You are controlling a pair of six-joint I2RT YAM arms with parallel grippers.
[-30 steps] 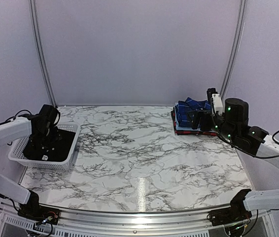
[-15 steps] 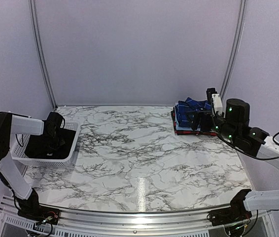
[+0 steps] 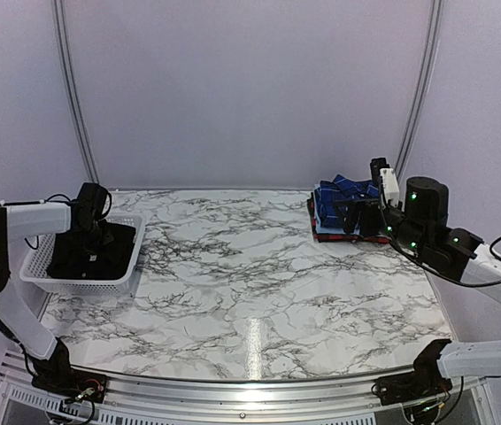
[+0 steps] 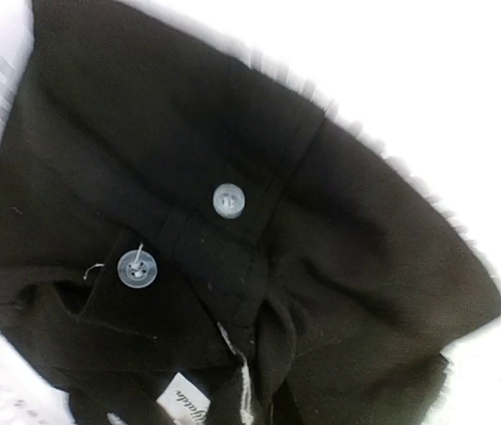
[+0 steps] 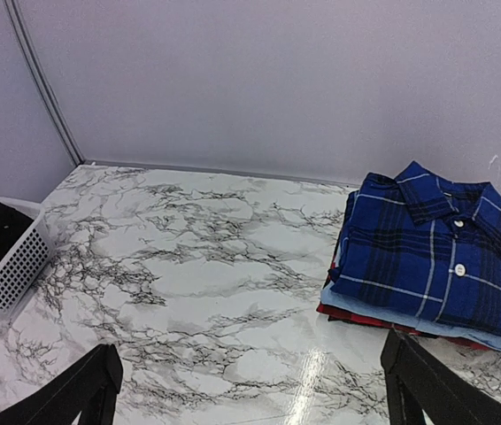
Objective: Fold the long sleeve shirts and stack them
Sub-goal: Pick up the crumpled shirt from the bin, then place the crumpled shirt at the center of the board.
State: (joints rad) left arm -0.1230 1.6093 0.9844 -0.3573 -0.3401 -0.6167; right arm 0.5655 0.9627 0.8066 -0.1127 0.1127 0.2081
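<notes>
A plain black long sleeve shirt (image 3: 91, 254) lies crumpled in the white mesh basket (image 3: 80, 285) at the table's left. My left gripper (image 3: 92, 239) is down in the basket, shut on a bunched fold of that black shirt (image 4: 348, 230) next to its white label (image 4: 184, 405); two small buttons (image 4: 229, 200) show above. At the far right sits a folded stack with a blue plaid shirt (image 5: 436, 248) on top, light blue (image 5: 427, 326) and red (image 5: 366, 316) below. My right gripper (image 5: 255, 398) hovers open, left of and in front of the stack (image 3: 335, 202), holding nothing.
The marble table (image 3: 250, 274) stretches between basket and stack. The basket (image 5: 11, 270) stands by the left wall, and grey walls close in the back and both sides.
My left gripper has gone from wide open to shut, pinching black cloth inside the basket, and its arm has shifted slightly. The right arm has barely moved and stays open.
</notes>
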